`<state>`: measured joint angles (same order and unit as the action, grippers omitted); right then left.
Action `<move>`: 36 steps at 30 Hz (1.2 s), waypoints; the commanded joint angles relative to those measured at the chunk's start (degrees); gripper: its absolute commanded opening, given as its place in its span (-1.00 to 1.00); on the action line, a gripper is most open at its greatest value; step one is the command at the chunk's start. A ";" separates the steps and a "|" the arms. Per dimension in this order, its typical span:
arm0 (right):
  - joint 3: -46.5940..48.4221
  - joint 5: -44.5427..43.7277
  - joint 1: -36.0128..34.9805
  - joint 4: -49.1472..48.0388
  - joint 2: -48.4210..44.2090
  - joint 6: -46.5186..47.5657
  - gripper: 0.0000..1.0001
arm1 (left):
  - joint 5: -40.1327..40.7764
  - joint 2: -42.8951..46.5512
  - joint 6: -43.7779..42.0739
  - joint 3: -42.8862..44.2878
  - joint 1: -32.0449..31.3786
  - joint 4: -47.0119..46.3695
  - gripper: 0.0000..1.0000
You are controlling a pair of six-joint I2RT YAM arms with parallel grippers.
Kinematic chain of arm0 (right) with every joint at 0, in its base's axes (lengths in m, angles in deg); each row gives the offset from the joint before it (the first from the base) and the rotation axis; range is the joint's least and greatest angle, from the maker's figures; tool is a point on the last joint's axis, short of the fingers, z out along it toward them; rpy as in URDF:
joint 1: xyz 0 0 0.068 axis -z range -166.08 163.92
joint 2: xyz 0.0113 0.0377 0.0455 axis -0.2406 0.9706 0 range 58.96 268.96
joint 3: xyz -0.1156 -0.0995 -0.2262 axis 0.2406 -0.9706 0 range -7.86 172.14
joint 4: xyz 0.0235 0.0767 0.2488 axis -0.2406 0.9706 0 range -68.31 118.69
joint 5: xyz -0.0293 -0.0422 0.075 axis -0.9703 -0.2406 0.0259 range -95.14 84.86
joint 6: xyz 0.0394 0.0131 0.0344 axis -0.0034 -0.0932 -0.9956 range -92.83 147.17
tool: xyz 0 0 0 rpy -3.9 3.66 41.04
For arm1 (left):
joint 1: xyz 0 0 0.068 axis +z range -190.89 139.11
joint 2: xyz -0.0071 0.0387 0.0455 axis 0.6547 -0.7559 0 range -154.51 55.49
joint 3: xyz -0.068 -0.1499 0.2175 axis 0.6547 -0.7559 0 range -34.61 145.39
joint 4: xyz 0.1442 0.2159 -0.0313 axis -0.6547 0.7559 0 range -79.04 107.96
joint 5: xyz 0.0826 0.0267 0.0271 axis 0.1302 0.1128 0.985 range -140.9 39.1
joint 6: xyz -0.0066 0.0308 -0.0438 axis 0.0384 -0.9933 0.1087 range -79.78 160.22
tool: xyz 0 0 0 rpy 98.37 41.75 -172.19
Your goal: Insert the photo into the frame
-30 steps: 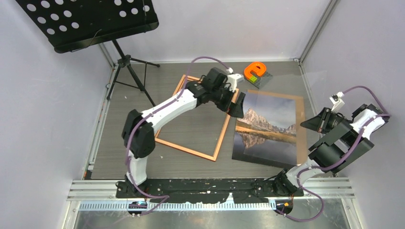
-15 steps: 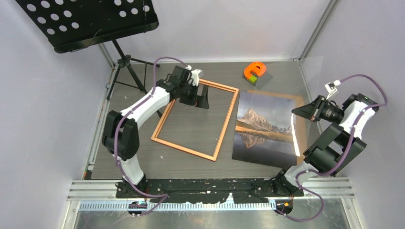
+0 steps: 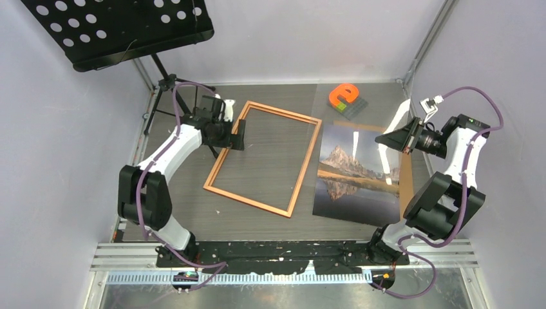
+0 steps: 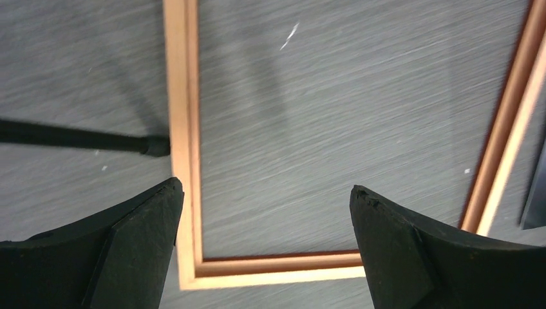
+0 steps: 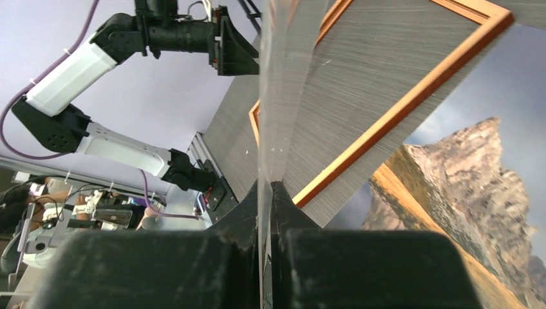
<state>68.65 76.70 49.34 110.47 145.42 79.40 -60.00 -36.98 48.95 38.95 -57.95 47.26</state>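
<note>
The photo (image 3: 357, 174) lies face up and flat on the right half of the bench (image 3: 257, 225), mountain peak toward the far side. It rests on a brown backing board (image 3: 404, 196) whose edge shows along the photo's right and far sides. Just left of it, not overlapping, the frame (image 3: 304, 168) lies flat and slightly skewed. It has nothing in it, and the bench grain shows through its opening.

Above the photo's far right part, the right end effector (image 3: 389, 140) is clamped on a clear sheet (image 5: 280, 96). In the right wrist view the sheet runs edge-on between the closed fingers, lifted off the bench.

The left end effector (image 3: 237, 135) hangs over the frame's far left side with its fingers (image 4: 129, 238) spread wide and nothing between them. A corner of the frame is below it.

A black tripod leg (image 4: 77, 136) ends right at the frame's outer edge. It belongs to the music stand (image 3: 122, 29) at the far left. Beyond the photo, at the far edge, an orange letter-shaped piece (image 3: 343, 95) sits on a small grey block (image 3: 355, 106).
</note>
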 commanded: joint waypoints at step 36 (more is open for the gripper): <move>60.07 1.92 -15.67 -6.40 30.77 -26.48 -0.89 | 5.46 4.14 -5.61 -2.46 8.70 5.64 0.98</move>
<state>124.52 79.46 35.55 109.96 176.98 61.98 -55.83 -33.48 44.18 34.49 -49.73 52.46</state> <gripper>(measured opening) 0.065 0.991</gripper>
